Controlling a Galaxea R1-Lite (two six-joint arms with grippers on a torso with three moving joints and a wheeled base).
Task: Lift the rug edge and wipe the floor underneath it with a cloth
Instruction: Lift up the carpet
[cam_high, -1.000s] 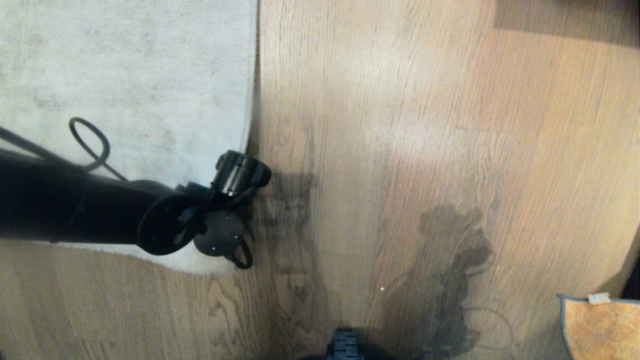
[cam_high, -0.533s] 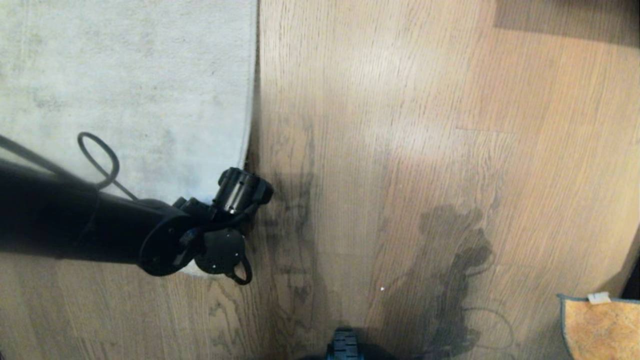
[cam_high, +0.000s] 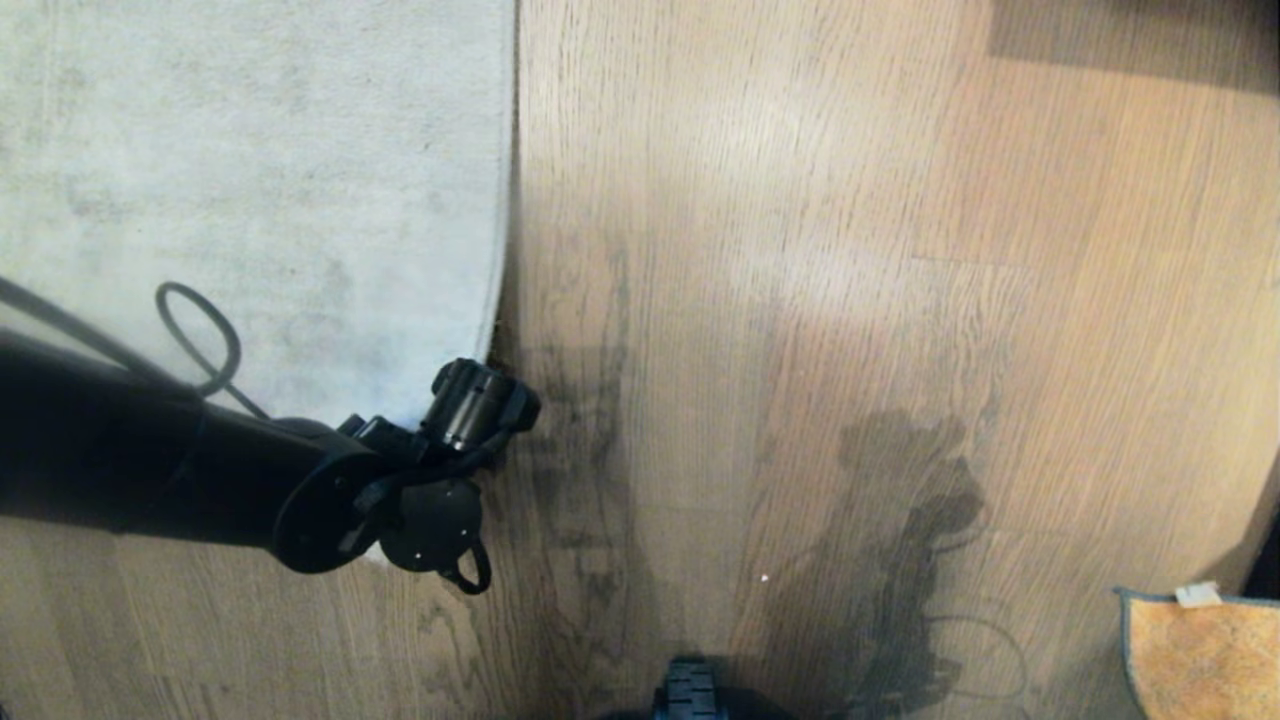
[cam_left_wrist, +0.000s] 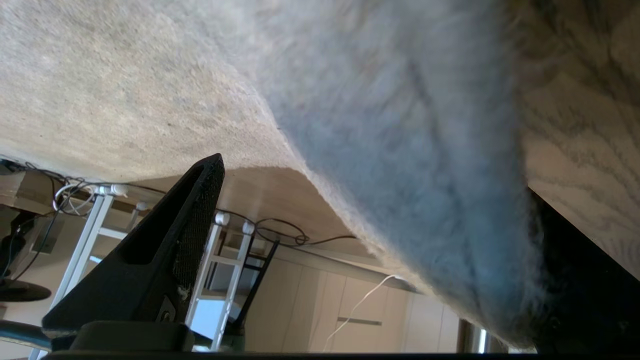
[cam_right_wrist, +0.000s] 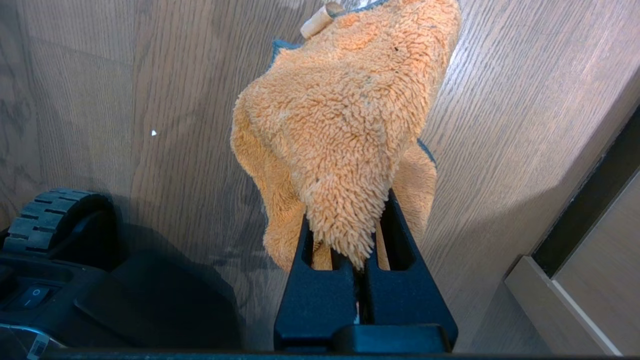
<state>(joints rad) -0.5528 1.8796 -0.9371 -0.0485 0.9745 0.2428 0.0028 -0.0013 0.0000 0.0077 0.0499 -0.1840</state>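
The pale grey rug (cam_high: 250, 150) lies at the far left, and the rug edge (cam_high: 505, 200) runs straight toward me over the wood floor (cam_high: 800, 250). My left arm's wrist (cam_high: 470, 410) hangs over the rug's near corner. In the left wrist view my left gripper (cam_left_wrist: 375, 177) is open, and the rug edge (cam_left_wrist: 345, 210) passes between its fingers (cam_left_wrist: 165, 250), with floor (cam_left_wrist: 575, 100) beside it. My right gripper (cam_right_wrist: 347, 215) is shut on the orange cloth (cam_right_wrist: 345, 115), which hangs above the floor. The cloth (cam_high: 1200, 660) also shows at the near right.
My base's black wheel (cam_high: 688, 690) sits at the near middle. A darker panel (cam_high: 1130, 35) lies at the far right, and a pale door frame edge (cam_right_wrist: 565, 295) runs beside the cloth. Cables (cam_left_wrist: 270, 230) and white frame legs (cam_left_wrist: 90, 235) stand beyond the rug.
My left arm has drawn back toward me along the rug edge, closer to the near corner. The cloth and the right arm have not moved.
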